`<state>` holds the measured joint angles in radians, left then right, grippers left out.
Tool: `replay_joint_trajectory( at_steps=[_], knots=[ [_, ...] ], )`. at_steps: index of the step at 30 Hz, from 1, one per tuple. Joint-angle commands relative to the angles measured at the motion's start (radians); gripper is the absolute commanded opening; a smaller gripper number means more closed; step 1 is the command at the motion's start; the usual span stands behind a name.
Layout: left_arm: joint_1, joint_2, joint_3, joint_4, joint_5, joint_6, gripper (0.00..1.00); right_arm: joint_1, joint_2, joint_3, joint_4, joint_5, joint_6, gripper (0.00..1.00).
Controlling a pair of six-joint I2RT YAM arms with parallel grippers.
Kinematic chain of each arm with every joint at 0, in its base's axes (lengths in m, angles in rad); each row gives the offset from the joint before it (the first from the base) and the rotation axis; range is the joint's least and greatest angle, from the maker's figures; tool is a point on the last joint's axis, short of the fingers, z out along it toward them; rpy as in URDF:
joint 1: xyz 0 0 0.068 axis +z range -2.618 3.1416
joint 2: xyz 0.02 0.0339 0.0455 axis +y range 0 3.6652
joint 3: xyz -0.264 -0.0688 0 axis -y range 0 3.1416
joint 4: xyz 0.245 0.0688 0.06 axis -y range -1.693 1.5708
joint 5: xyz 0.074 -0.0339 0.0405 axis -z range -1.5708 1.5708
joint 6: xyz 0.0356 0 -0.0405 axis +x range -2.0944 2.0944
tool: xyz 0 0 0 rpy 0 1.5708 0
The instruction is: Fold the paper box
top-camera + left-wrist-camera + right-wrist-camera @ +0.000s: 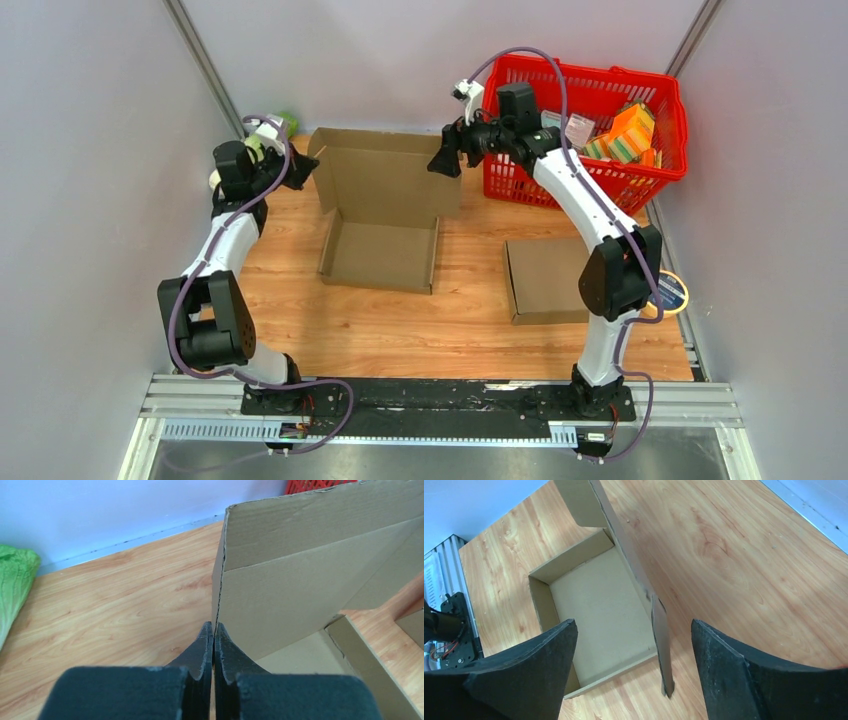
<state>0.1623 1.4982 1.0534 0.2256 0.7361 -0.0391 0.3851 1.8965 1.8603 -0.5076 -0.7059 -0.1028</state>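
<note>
The paper box (380, 255) sits in the middle of the wooden table (400, 330). It is open. Its bottom part lies flat like a small tray. Its lid (385, 175) stands up at the far side of the tray.

The left end effector (303, 165) is at the left side of the lid. In the left wrist view its two black fingers (205, 650) are pressed together, with the thin edge of the cardboard pinched between them. So it is closed and it grips the paper box.

The right end effector (445, 160) is up at the right side of the lid. In the right wrist view its fingers (549, 650) stand wide apart, so it is open and it holds nothing. The side edge of the lid shows in the gap between them and does not seem to touch either finger.

A red basket (520, 180) full of bright things stands at the far right of the table. A second, flat box (545, 280) lies to the right of the paper box, well apart from it. A green thing (15, 580) lies by the wall at the far left.
</note>
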Motion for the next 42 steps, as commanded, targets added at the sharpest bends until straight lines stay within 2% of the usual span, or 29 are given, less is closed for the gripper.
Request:
replay_joint_trajectory(
  at_steps=[1,4,6,8,12,13,15,16,19,24,28,29,36,38,42],
  knots=[
    [-0.006,-0.046,-0.009,0.006,-0.001,0.074,0.0,-0.047,-0.053,0.001,0.0,0.014,-0.024,0.91],
    [-0.006,-0.043,-0.009,0.0,0.002,0.079,0.0,-0.046,-0.065,-0.039,0.004,0.0,-0.08,0.94],
    [-0.007,-0.039,-0.007,0.0,0.002,0.077,0.0,-0.048,-0.054,-0.044,-0.02,-0.015,-0.092,0.93],
    [-0.006,-0.036,-0.006,0.003,0.002,0.073,0.0,-0.046,-0.051,-0.053,-0.028,-0.023,-0.084,0.87],
    [-0.007,-0.033,-0.006,0.014,-0.01,0.047,0.0,-0.042,-0.094,-0.179,0.108,0.022,0.021,0.72],
    [-0.009,-0.033,-0.012,0.023,-0.014,0.045,0.0,-0.031,-0.1,-0.199,0.133,0.035,0.037,0.62],
    [-0.017,-0.044,-0.01,0.026,-0.07,-0.004,0.0,-0.012,-0.109,-0.22,0.167,0.11,0.069,0.52],
    [-0.033,-0.05,-0.012,0.024,-0.096,-0.014,0.0,0.003,-0.109,-0.227,0.173,0.138,0.118,0.35],
    [-0.062,-0.075,-0.012,-0.02,-0.248,-0.083,0.0,0.04,-0.123,-0.257,0.222,0.215,0.269,0.15],
    [-0.096,-0.145,-0.067,0.032,-0.395,-0.228,0.0,0.139,-0.151,-0.27,0.265,0.5,0.392,0.13],
    [-0.128,-0.19,-0.125,0.069,-0.493,-0.257,0.0,0.207,-0.149,-0.289,0.268,0.734,0.488,0.1],
    [-0.133,-0.206,-0.145,0.125,-0.507,-0.263,0.0,0.218,-0.149,-0.299,0.286,0.806,0.498,0.11],
    [-0.156,-0.224,-0.262,0.29,-0.558,-0.312,0.0,0.314,-0.152,-0.371,0.472,1.14,0.483,0.2],
    [-0.158,-0.216,-0.276,0.305,-0.56,-0.317,0.0,0.345,-0.149,-0.397,0.559,1.227,0.448,0.2],
    [-0.158,-0.234,-0.355,0.357,-0.586,-0.341,0.0,0.377,-0.165,-0.478,0.661,1.307,0.446,0.18]
  ],
)
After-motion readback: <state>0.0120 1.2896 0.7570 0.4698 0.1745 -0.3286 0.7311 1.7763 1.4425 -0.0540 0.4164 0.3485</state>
